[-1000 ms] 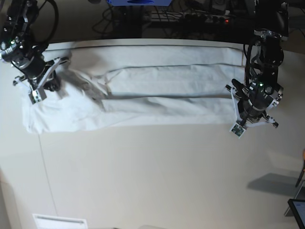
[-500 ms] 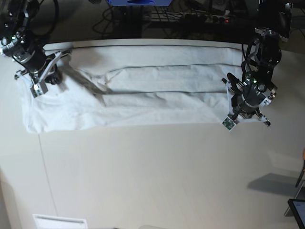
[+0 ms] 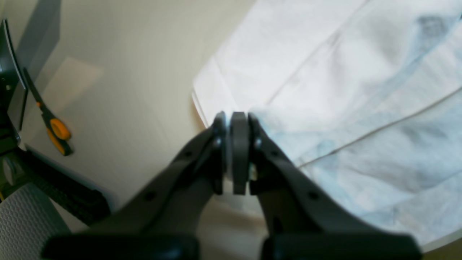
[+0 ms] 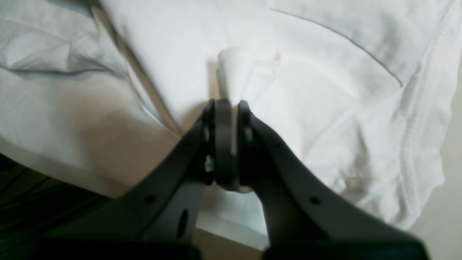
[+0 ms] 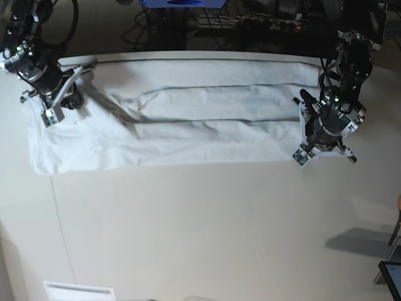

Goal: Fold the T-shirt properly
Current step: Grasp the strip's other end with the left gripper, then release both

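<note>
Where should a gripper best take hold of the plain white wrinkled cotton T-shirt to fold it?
Probably at the two corners of the near long edge of the white cotton T-shirt, pinching each from above. That edge lies flat and free on the off-white tabletop, one corner near each arm.

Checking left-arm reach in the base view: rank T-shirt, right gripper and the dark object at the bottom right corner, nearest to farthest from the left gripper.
1. T-shirt: its end is pinched in the shut left gripper, at the view's right.
2. Dark object: bottom right corner, off the cloth.
3. Right gripper: far left end of the shirt, shut on cloth.
</note>
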`<state>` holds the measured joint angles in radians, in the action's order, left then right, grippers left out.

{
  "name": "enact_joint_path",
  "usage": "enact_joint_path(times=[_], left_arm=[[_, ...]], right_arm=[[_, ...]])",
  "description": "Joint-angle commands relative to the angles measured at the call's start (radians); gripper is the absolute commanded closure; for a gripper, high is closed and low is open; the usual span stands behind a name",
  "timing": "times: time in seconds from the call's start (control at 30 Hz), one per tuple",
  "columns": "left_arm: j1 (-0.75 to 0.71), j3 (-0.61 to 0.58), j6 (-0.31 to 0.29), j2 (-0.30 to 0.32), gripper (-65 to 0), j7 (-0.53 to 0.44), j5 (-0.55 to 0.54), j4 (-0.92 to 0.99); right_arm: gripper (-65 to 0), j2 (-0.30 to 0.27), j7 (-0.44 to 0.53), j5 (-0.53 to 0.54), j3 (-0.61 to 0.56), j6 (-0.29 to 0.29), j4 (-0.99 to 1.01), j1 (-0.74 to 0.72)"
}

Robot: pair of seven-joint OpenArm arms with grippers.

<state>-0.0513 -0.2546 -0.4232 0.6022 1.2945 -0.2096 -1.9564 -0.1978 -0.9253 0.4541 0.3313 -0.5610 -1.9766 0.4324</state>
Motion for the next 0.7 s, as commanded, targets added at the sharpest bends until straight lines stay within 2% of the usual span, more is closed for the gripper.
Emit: enact_joint_path(times=[0.0,0.1,0.33,0.57,0.63,0.67], left_arm=[[0.005,0.007,0.001,0.015,0.0,0.007,0.011,-0.014],[0.001,-0.001,0.001,0.011,0.0,0.007,0.032,-0.011],[-0.051,0.001,0.001,-0.018,0.0,0.003,0.178,-0.002],[-0.060,0.001,0.001,-0.020,0.0,0.003,0.184,-0.002],[-0.063,0.001,0.001,-0.020,-0.3,0.003,0.184,-0.002],[-0.065,0.001,0.001,-0.018,-2.5,0.003,0.183,-0.004]], right_arm=[[-0.1,-0.010,0.015,0.012,0.004,-0.006,-0.016,-0.002],[-0.1,-0.010,0.015,0.010,0.004,-0.006,-0.016,0.006],[-0.1,-0.009,0.022,0.010,0.004,-0.006,-0.014,0.018],[-0.7,-0.007,0.016,0.010,0.005,-0.006,-0.013,0.018],[-4.5,-0.006,0.016,0.010,0.009,-0.006,-0.013,0.019],[-7.3,-0.002,0.018,0.010,0.012,-0.006,-0.013,0.021]])
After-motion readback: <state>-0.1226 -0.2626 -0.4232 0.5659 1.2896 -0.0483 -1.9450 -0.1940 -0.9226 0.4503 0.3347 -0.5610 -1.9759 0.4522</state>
